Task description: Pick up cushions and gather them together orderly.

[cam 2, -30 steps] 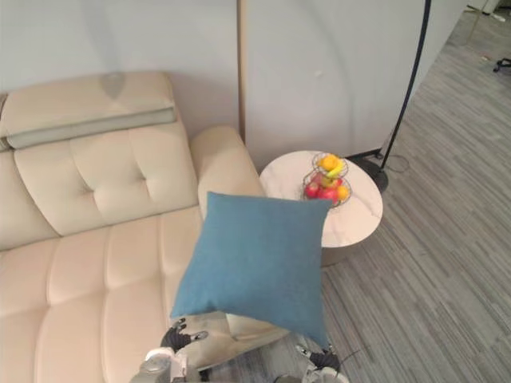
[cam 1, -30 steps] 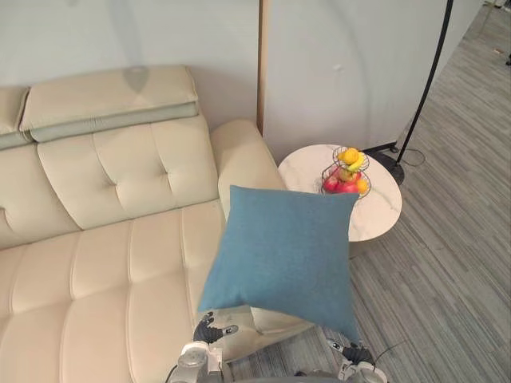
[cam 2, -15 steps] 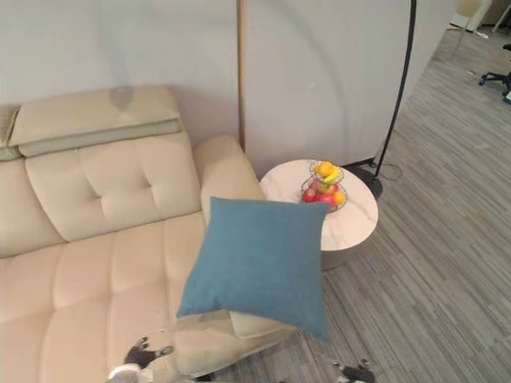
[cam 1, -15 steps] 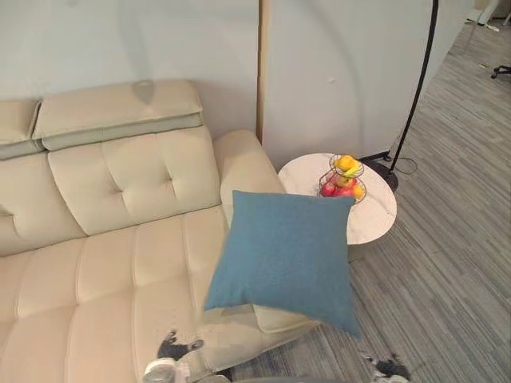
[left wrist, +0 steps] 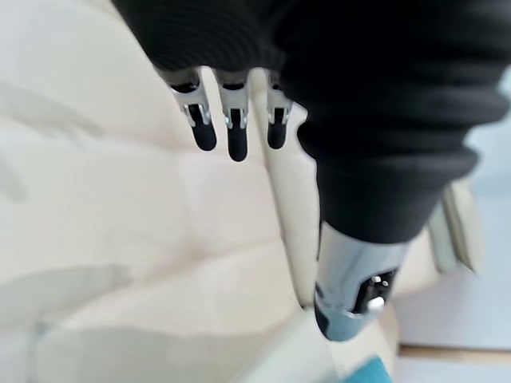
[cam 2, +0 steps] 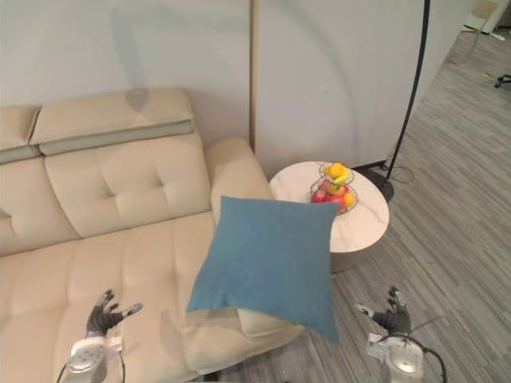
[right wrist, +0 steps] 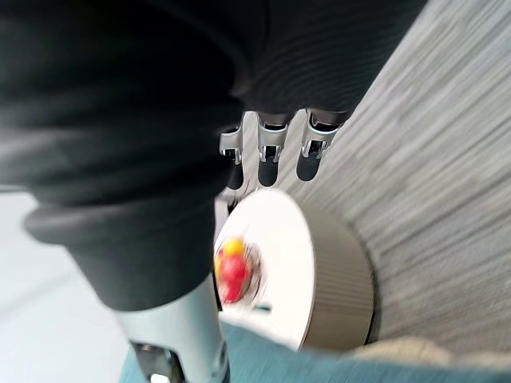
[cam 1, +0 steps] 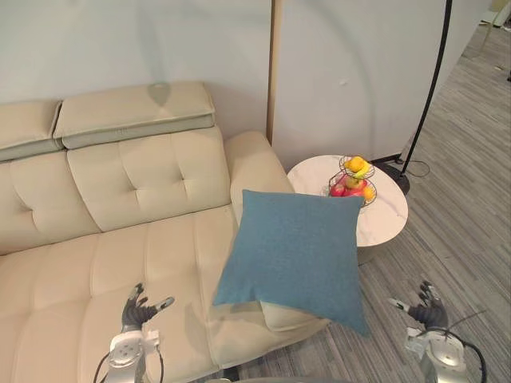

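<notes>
Fingers of the left robot hand [cam 1: 137, 307] are spread and relaxed, holding nothing, and it hovers above the front of the cream sofa [cam 1: 120, 231] seat. The right robot hand [cam 1: 427, 309] is likewise open and empty. It hangs over the grey plank floor [cam 1: 471, 207], in front of the round white counter [cam 1: 385, 219]. Its own wrist view shows straight fingers pointing toward that counter.

The blue cushion [cam 1: 295, 254] lies tilted at the right end of the seat, between the two robot hands and touching neither. Its upper edge seems to lean on the armrest [cam 1: 251, 163], though the contact itself is hidden. Its lower right corner juts past the seat's front edge, out over the floor.

Bare seat stretches between the left robot hand and the cushion's left edge, and more runs off to the left. Open floor surrounds the right robot hand. The counter stands just beside the armrest and carries a tiered wire fruit basket [cam 1: 353, 177] near its far side. A black floor lamp pole [cam 1: 431, 80] rises beyond it, by the wall.
</notes>
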You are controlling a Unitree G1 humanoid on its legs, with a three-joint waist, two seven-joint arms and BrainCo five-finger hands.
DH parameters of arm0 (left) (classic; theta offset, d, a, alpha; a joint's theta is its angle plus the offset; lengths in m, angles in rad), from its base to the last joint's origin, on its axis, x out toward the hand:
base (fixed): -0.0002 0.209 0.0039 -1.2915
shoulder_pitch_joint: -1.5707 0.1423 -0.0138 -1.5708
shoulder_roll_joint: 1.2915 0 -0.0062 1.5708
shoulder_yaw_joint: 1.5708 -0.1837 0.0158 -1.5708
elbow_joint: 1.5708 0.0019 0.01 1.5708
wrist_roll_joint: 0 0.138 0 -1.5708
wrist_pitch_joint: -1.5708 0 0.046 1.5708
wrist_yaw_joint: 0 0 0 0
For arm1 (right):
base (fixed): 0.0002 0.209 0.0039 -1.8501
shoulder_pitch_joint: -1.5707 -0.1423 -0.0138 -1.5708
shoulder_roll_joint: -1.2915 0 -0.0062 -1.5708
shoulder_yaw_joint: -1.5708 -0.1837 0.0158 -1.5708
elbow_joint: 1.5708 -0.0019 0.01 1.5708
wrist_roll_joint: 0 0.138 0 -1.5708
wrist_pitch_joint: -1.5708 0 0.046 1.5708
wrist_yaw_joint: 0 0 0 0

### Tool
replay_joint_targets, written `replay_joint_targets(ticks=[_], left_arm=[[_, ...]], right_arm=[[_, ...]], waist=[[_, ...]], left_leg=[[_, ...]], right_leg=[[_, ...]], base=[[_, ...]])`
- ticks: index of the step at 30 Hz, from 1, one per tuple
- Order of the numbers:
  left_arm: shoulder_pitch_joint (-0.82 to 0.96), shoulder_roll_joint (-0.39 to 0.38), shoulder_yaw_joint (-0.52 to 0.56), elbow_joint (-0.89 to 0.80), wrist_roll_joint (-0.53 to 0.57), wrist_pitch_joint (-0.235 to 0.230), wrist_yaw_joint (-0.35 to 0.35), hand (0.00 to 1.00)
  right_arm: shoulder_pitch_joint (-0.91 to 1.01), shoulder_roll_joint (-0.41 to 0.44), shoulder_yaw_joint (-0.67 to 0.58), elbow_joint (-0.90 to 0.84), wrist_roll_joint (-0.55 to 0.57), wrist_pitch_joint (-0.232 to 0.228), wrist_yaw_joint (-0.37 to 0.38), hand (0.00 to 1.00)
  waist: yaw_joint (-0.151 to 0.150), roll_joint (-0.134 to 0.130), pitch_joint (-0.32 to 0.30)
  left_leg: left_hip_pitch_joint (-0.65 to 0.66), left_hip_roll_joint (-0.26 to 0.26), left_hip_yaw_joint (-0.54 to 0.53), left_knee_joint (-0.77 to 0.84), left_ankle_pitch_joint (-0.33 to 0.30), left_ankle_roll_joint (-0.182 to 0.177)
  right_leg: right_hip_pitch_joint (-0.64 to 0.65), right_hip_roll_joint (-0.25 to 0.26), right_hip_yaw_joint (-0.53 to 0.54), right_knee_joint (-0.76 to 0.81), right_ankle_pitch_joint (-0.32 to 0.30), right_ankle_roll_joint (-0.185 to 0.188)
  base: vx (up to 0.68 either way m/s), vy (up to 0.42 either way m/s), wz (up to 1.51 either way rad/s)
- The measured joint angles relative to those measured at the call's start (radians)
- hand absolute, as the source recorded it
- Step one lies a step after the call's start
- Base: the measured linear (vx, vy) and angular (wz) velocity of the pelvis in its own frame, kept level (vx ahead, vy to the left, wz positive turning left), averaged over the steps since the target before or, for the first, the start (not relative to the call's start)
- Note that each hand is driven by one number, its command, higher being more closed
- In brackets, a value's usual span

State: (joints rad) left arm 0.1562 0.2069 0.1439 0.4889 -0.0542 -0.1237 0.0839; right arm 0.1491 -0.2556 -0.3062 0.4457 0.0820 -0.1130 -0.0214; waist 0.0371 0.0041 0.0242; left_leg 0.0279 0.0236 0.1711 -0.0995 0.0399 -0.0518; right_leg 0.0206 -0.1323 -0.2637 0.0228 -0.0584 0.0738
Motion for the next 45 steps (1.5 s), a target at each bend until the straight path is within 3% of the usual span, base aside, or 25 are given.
replay_joint_targets(ticks=[9,16,28,29,30,45], left_arm=[[-0.087,-0.045,-0.186,0.047,0.002,0.003,-0.001,0.00],[-0.173,-0.045,-0.300,0.106,0.005,0.009,0.003,0.00],[-0.430,-0.032,-0.419,0.176,0.009,0.014,0.072,0.00],[-0.448,-0.030,-0.421,0.176,0.006,0.014,0.074,0.00],[-0.466,-0.030,-0.429,0.177,-0.001,0.015,0.084,1.00],[-0.616,-0.001,-0.496,0.091,-0.140,0.004,0.150,1.00]], right_arm=[[-0.091,0.028,0.111,0.108,-0.005,0.008,-0.003,0.00],[-0.129,0.092,0.128,0.185,-0.001,0.030,-0.067,0.00],[-0.365,0.107,0.228,0.243,0.077,0.029,-0.136,0.00],[-0.373,0.107,0.233,0.243,0.078,0.028,-0.140,1.00],[-0.379,0.107,0.235,0.243,0.085,0.025,-0.145,1.00],[-0.452,0.097,0.293,0.168,0.241,-0.034,-0.181,1.00]], waist=[[-0.023,-0.008,0.009],[-0.037,-0.017,0.087],[-0.037,-0.013,0.220],[-0.038,-0.013,0.223],[-0.038,-0.013,0.229],[-0.031,-0.014,0.255]], left_leg=[[-0.011,0.003,-0.030,0.017,-0.001,0.001],[-0.083,0.006,-0.018,0.019,0.007,0.009],[-0.218,0.005,0.012,0.015,0.052,0.018],[-0.234,0.005,0.012,0.015,0.055,0.021],[-0.245,0.006,0.012,0.015,0.057,0.021],[-0.294,0.016,0.045,0.019,0.068,0.025]], right_leg=[[0.016,0.006,0.002,-0.015,0.003,-0.004],[-0.078,0.008,0.029,-0.010,0.032,-0.008],[-0.224,0.008,0.063,-0.011,0.087,-0.009],[-0.240,0.008,0.062,-0.012,0.090,-0.011],[-0.251,0.008,0.065,-0.011,0.092,-0.013],[-0.332,0.010,0.109,0.024,0.102,-0.020]], base=[[0.04,-0.013,0.03],[-0.11,0.031,-0.10],[-0.02,0.018,-0.07],[0.03,0.012,-0.02],[0.00,0.000,0.00],[0.00,0.006,-0.07]])
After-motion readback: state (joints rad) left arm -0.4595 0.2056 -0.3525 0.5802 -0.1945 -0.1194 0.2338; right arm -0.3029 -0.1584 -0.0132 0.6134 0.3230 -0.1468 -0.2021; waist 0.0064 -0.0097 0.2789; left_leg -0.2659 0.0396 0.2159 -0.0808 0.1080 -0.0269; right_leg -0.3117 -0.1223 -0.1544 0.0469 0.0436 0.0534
